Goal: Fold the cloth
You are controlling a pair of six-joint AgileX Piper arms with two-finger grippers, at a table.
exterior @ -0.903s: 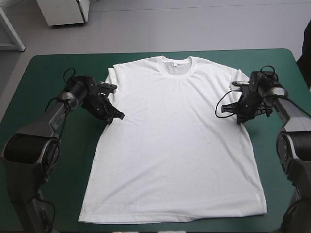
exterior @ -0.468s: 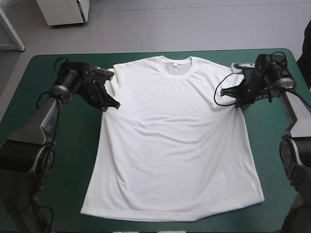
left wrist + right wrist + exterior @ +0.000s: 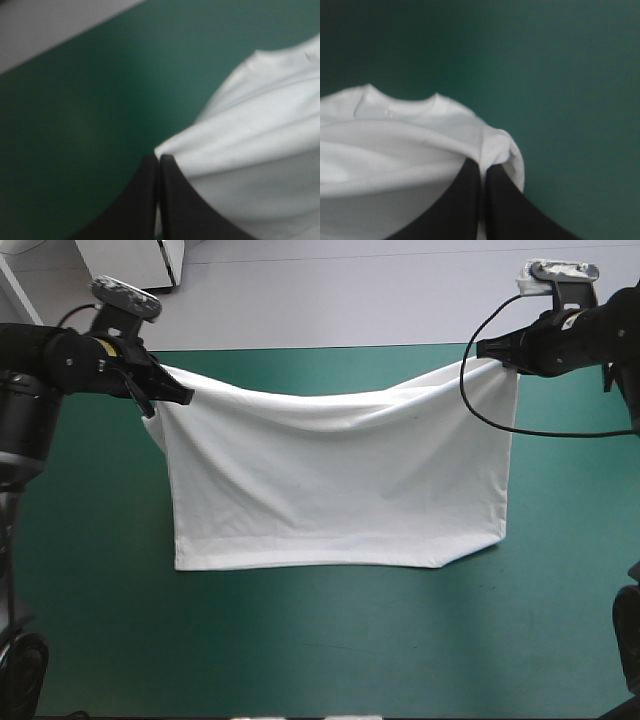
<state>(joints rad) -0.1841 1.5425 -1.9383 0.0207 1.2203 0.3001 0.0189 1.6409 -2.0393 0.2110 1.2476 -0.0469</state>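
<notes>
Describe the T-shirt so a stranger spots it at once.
Find the teal-green table. Over it, the left gripper and the right gripper each pinch a corner of a hanging sheet. That is the T-shirt: the only white cloth, sagging between them.

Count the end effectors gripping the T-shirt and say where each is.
2. The left end effector holds the T-shirt by its raised left corner; the right end effector holds the raised right corner. Neither is hidden.
</notes>
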